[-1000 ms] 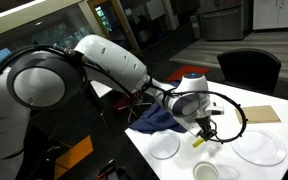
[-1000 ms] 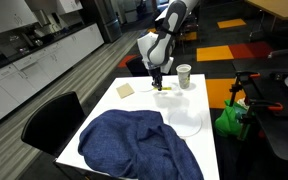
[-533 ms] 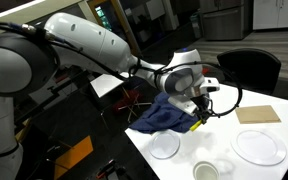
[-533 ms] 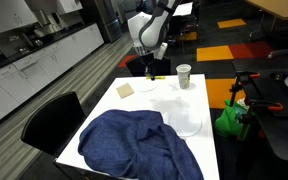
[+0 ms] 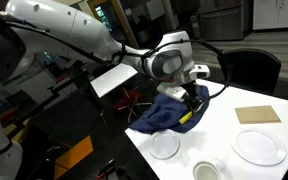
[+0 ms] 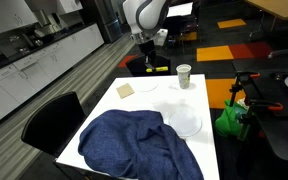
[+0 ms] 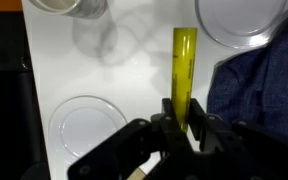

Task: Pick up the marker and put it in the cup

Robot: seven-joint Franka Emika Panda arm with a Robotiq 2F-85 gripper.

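Note:
My gripper [image 5: 191, 101] is shut on the yellow marker [image 5: 187, 115] and holds it well above the white table [image 5: 234, 128], to one side of the blue cloth. In the wrist view the marker [image 7: 185, 60] sticks out forward from between the closed fingers of the gripper [image 7: 184, 116]. The small white cup [image 5: 205, 172] stands near the table's front edge. It also shows in an exterior view [image 6: 184, 76] and at the top left of the wrist view [image 7: 70, 5]. The gripper [image 6: 149, 60] hangs high above the table, to one side of the cup.
A crumpled blue cloth [image 5: 156, 117] covers one end of the table. A shallow white bowl [image 5: 164, 146] lies beside it and a flat white plate [image 5: 258, 147] lies further along. A tan square [image 5: 258, 114] lies near the far edge. A black chair [image 6: 54, 118] stands by the table.
The arm has risen from just above the table to well above it, carrying the marker along. The marker stays clamped in the gripper.

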